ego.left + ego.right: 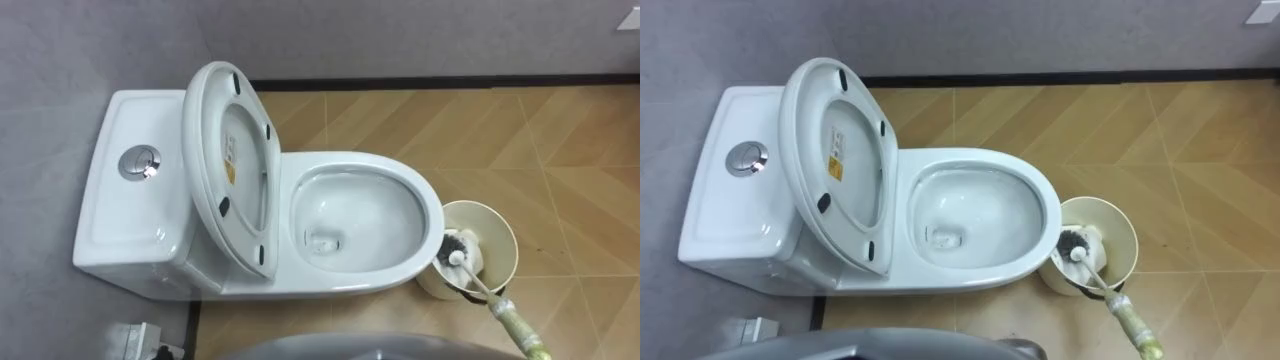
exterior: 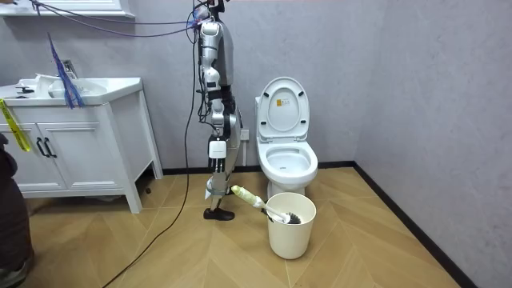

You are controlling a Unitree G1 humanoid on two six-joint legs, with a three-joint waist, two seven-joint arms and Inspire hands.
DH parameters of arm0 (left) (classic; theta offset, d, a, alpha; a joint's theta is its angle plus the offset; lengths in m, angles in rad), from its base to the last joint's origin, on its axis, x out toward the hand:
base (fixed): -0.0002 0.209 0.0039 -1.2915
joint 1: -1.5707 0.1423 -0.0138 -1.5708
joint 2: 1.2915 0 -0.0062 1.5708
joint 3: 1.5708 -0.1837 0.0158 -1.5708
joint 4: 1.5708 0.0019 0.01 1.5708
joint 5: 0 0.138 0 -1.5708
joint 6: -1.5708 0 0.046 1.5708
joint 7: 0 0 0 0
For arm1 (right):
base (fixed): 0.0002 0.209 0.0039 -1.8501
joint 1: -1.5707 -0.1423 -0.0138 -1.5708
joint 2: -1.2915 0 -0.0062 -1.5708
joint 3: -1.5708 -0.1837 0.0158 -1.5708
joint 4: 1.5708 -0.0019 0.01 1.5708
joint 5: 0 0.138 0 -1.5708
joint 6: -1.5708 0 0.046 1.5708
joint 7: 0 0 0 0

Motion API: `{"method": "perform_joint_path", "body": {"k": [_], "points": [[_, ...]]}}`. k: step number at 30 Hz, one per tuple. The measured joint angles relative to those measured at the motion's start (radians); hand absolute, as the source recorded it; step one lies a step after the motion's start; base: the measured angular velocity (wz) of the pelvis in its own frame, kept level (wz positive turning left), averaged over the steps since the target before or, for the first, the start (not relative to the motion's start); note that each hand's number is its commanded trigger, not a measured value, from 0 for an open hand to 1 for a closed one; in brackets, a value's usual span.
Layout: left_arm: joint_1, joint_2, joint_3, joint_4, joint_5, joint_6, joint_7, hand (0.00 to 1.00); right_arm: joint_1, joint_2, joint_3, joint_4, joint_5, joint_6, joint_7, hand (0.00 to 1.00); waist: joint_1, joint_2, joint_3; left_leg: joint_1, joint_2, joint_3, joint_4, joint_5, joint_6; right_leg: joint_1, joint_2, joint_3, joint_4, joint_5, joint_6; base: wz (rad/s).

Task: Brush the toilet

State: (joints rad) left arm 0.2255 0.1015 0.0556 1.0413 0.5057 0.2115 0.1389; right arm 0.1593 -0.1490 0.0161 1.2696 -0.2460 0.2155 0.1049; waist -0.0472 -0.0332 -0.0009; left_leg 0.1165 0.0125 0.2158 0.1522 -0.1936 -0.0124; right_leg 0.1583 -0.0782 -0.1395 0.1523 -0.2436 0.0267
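Toilet brush (image 1: pixel 478 280): lies slanted in the bucket, dark bristle head down inside and resting against the inner wall on the toilet's side. Its white shaft rises over the rim, and the yellowish grip runs off towards the lower right of the eye views.
Bucket (image 1: pixel 500 245): cream, round and open-topped. It stands on the wood-pattern floor (image 1: pixel 560 140) just beside the front of the toilet bowl.
Right hand (image 2: pixel 214 189): hangs low at the robot's side in the room view, short of the upper end of the brush's grip. It is too small there to tell how far open it is.
Brush and hand: the bristle end is the far end from the hand, down in the bucket; the grip end is the one nearer to it.
Toilet (image 1: pixel 120 220): white, with the seat and lid (image 1: pixel 232 160) raised together and the bowl open. A chrome flush button (image 1: pixel 139 163) sits on the tank top.
Robot: stands upright beside the toilet, between it and a white vanity cabinet (image 2: pixel 80 148), with the bucket in front of its feet.
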Motion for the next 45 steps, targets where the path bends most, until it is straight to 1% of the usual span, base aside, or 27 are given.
{"method": "perform_joint_path", "body": {"k": [3, 10, 15, 19, 21, 27, 30, 32, 34, 36, 37, 38, 39, 43, 44, 45], "points": [[-0.002, 0.0, 0.0, 0.0, 0.0, -0.001, 0.0, 0.0, 0.0, 0.0, 0.0, -0.01, 0.0, -0.007, -0.005, 0.0, 0.0, 0.0, 0.0001, 0.0, 0.0, 0.0, 0.0, 0.0, 0.0, 0.0, 0.0, 0.0, 0.0, 0.0, 0.0, 0.0], [-0.002, 0.001, 0.0, 0.0, -0.001, -0.002, 0.0, 0.0, 0.001, 0.0, 0.001, -0.026, 0.0, -0.009, -0.026, 0.0, 0.0, 0.0, 0.0001, 0.0, 0.0, 0.0, 0.0, 0.0, 0.0, 0.0, 0.0, 0.001, -0.001, 0.0, 0.0, 0.0], [-0.004, 0.001, 0.002, 0.0, -0.001, -0.003, 0.0, 0.0, 0.006, 0.0, -0.018, -0.026, 0.0, -0.014, -0.044, 0.0, -0.001, 0.001, 0.0004, 0.0, 0.0, 0.0, 0.0, 0.0, 0.0, 0.0, 0.0, 0.0, 0.001, 0.0, 0.0, 0.0], [-0.004, 0.002, 0.002, 0.0, -0.002, -0.017, 0.0, 0.0, 0.007, 0.0, -0.02, -0.029, 0.001, -0.029, -0.076, 0.0, -0.001, 0.004, 0.0013, 0.0, 0.001, 0.0, 0.002, 0.0, 0.0, 0.0, 0.0, 0.001, 0.003, 0.0, 0.0, 0.0], [-0.007, 0.002, 0.002, 0.005, -0.003, -0.024, 0.001, 0.0, 0.006, 0.0, -0.024, -0.029, 0.0, -0.046, -0.099, 0.0, 0.0, 0.006, 0.0014, 0.001, 0.002, 0.0, 0.001, 0.0, 0.0, 0.0, 0.001, 0.001, 0.003, 0.0, 0.0, 0.0], [-0.021, 0.002, 0.002, 0.039, -0.003, -0.053, 0.006, 0.0, -0.009, 0.001, -0.051, -0.032, 0.001, -0.08, -0.177, 0.0, -0.001, 0.013, 0.0037, 0.002, 0.002, 0.0, 0.001, 0.0, 0.0, -0.002, 0.0, 0.002, 0.016, 0.0, 0.0, 0.0], [-0.017, 0.003, 0.001, 0.038, -0.003, -0.067, 0.008, 0.0, -0.012, 0.0, -0.083, -0.071, 0.002, -0.1, -0.242, 0.0, -0.001, 0.017, 0.0045, 0.001, 0.002, -0.002, 0.0, -0.001, 0.001, -0.002, 0.0, 0.002, 0.015, 0.0, 0.0, 0.0], [-0.018, 0.004, 0.001, 0.038, -0.002, -0.072, 0.008, 0.0, -0.019, 0.0, -0.098, -0.081, 0.008, -0.119, -0.28, 0.0, -0.001, 0.018, 0.0047, -0.001, 0.002, -0.004, 0.0, -0.002, 0.002, -0.004, 0.0, 0.002, 0.014, 0.0, 0.0, 0.0], [-0.028, 0.005, 0.002, 0.038, -0.001, -0.074, 0.008, 0.0, -0.024, 0.0, -0.108, -0.106, 0.049, -0.135, -0.312, 0.0, 0.0, 0.018, 0.0047, -0.006, 0.002, -0.006, -0.002, -0.002, 0.003, -0.009, 0.001, 0.001, 0.009, -0.001, 0.001, 0.0], [-0.037, 0.012, 0.002, 0.038, -0.004, -0.086, 0.008, 0.0, -0.035, 0.0, -0.109, -0.128, 0.095, -0.159, -0.338, 0.0, 0.0, 0.016, 0.0033, -0.019, 0.002, -0.008, 0.001, -0.002, 0.003, -0.016, 0.002, 0.0, 0.003, 0.001, 0.0, 0.04], [-0.039, 0.014, 0.002, 0.038, -0.004, -0.089, 0.008, 0.0, -0.036, 0.0, -0.109, -0.135, 0.101, -0.164, -0.343, 0.0, 0.0, 0.015, 0.0031, -0.022, 0.002, -0.009, 0.001, -0.002, 0.003, -0.018, 0.002, -0.002, 0.002, 0.001, 0.0, 0.04], [-0.045, 0.017, 0.001, 0.037, -0.004, -0.09, 0.008, 0.0, -0.042, 0.0, -0.109, -0.143, 0.113, -0.173, -0.349, 0.0, -0.001, 0.013, 0.0009, -0.035, 0.001, -0.01, 0.007, -0.002, 0.003, -0.025, 0.002, -0.002, 0.004, 0.002, 0.0, 0.0], [-0.052, 0.021, 0.001, 0.035, -0.004, -0.091, 0.008, 0.0, -0.049, 0.0, -0.108, -0.151, 0.126, -0.178, -0.354, 0.0, 0.001, 0.009, -0.0013, -0.049, 0.002, -0.011, 0.016, -0.002, 0.003, -0.038, 0.001, -0.002, 0.009, 0.003, -0.001, 0.0], [-0.071, 0.035, 0.004, 0.033, -0.008, -0.106, 0.008, 0.0, -0.077, -0.001, -0.108, -0.15, 0.128, -0.184, -0.366, 0.0, 0.002, 0.01, -0.0014, -0.079, 0.005, -0.011, 0.019, -0.002, 0.003, -0.073, 0.002, -0.005, 0.023, 0.006, -0.003, 0.0], [-0.085, 0.038, 0.011, 0.032, -0.019, -0.113, 0.008, 0.0, -0.09, -0.002, -0.108, -0.15, 0.129, -0.186, -0.376, 0.0, 0.001, 0.009, -0.0011, -0.102, 0.005, -0.016, 0.027, -0.002, 0.003, -0.093, 0.002, -0.007, 0.03, 0.006, -0.004, 0.09], [-0.105, 0.042, 0.011, 0.032, -0.043, -0.125, 0.008, 0.0, -0.103, -0.002, -0.108, -0.149, 0.134, -0.194, -0.389, 0.0, 0.001, 0.014, -0.002, -0.129, 0.006, -0.023, 0.042, -0.002, 0.003, -0.111, 0.002, -0.011, 0.038, 0.007, -0.005, 0.12]]}}
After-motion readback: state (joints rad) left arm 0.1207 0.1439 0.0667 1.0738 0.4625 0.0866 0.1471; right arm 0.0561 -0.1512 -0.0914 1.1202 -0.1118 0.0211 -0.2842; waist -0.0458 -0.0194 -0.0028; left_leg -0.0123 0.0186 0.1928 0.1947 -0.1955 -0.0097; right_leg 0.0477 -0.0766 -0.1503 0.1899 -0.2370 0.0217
